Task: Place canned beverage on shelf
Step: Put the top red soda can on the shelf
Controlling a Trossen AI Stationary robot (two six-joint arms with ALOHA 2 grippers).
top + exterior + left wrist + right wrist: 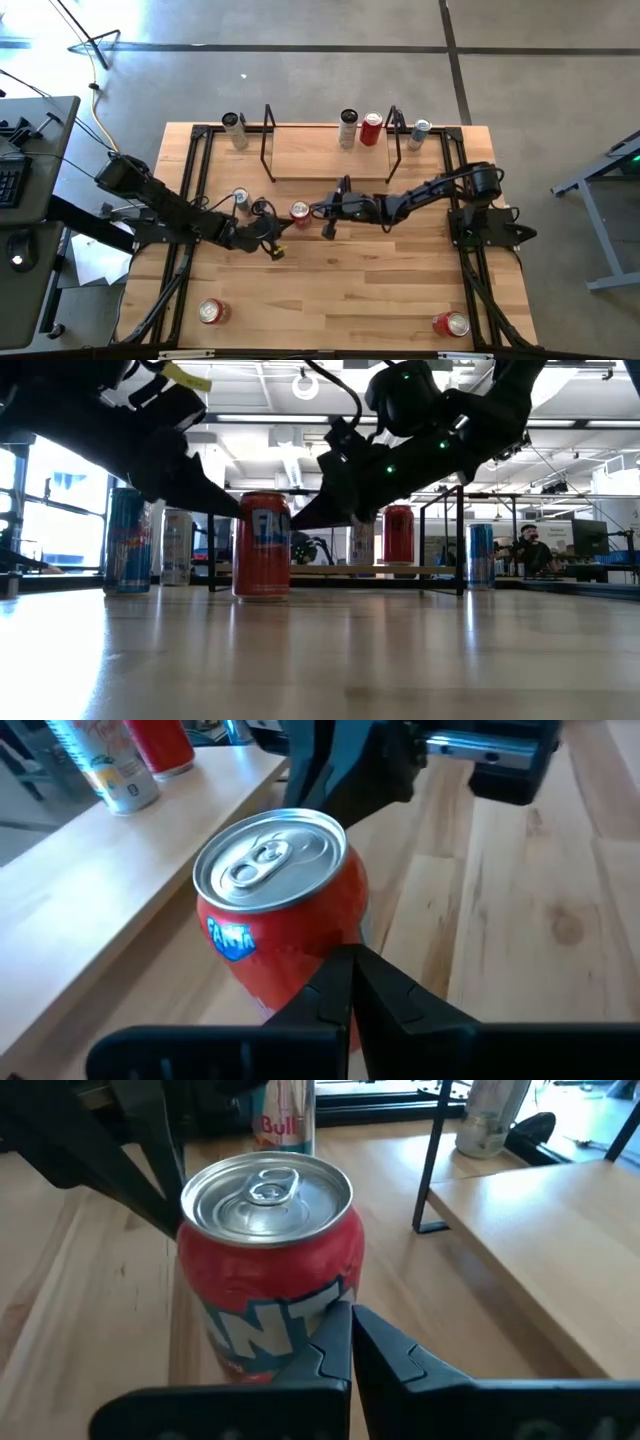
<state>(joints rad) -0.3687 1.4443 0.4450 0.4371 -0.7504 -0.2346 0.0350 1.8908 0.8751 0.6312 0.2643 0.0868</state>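
The red can (pixel 299 211) stands upright on the table, long axis vertical, just in front of the shelf (pixel 320 152) and a little left of the shelf's middle. You have both grippers on it from opposite sides. The left gripper (pixel 281 220) sits against the can's left side with its two fingers pressed together in front of the can wall, not around it. The right gripper (pixel 322 210) meets the can from the right, its fingers likewise closed tip to tip and pointing at the can's side. So neither pincer grips the can; it is squeezed, or at least flanked, between two closed tips. Whether each tip truly touches the wall, you cannot tell for certain.

The shelf plank lies directly behind the can, low and close, but my read is that the coming move is an opening of the left gripper beside the can, which stays standing on the table. Both arms are about equally near.

Mind the room on the shelf. Its right part holds a pale can (pixel 347 128) and another red can (pixel 371 129), while the plank's left and middle part looks bare. The black rod frames (pixel 267 140) stand at both ends of the plank. A slim blue can (pixel 240 199) stands on the table just left of the left gripper.
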